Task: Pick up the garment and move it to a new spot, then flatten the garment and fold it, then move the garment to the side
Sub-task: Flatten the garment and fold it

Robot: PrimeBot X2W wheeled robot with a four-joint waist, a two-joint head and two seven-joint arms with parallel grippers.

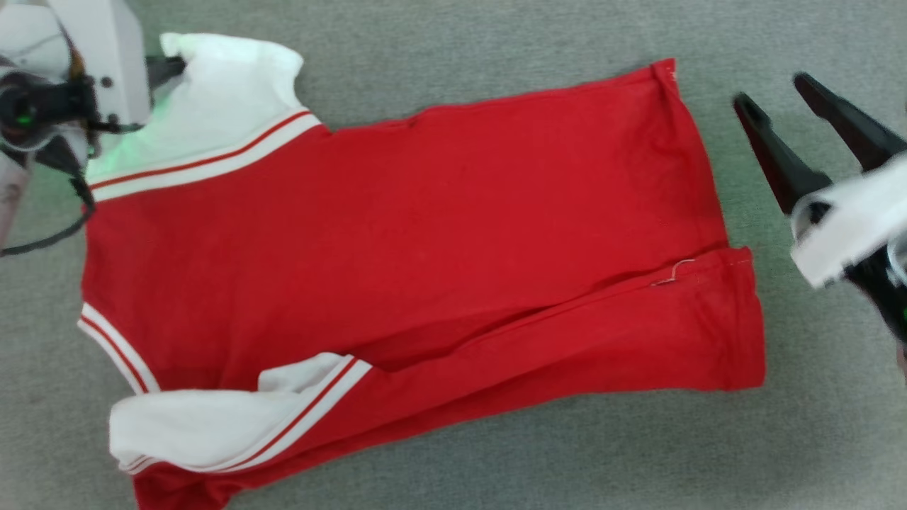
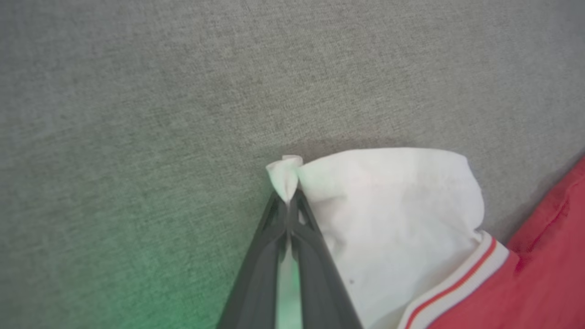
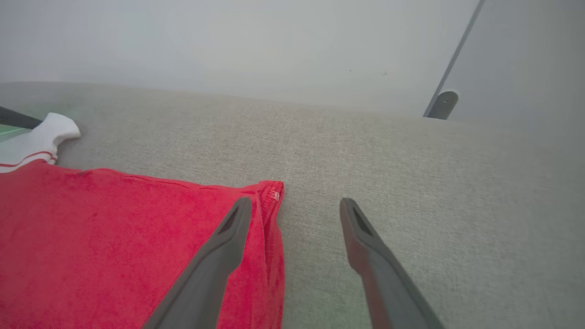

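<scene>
Left tool [image 2: 288,201] is pressed together on a small fold at the tip of the far white sleeve [image 2: 393,205], with a nub of white cloth poking out past its fingertips. Right tool [image 3: 296,203] stands spread and holds nothing, hovering by the far hem corner [image 3: 274,192]. In its wrist view one finger overlaps the red cloth, but whether it touches I cannot tell.

The garment [image 1: 397,234], a red jersey tee with white short sleeves and red-and-white striped trim, lies spread across the grey woven-fabric bench [image 1: 496,35], collar end toward the left tool and hem toward the right. Its near long edge looks turned over onto the body, taking the near white sleeve [image 1: 212,418] with it. No lettering shows on the upward face. This reads as the folding stage, with the far side yet to come over.

The weak point is that pinch. It holds very little cloth, at the very edge of the cuff, so a quick pull could let the sleeve slide free. With the hem end ungripped, a lift from the sleeve alone would likely drag the body crooked, wrinkle it, and loosen the near fold. If the right tool closes where it stands, it may catch only bench, or one layer.
</scene>
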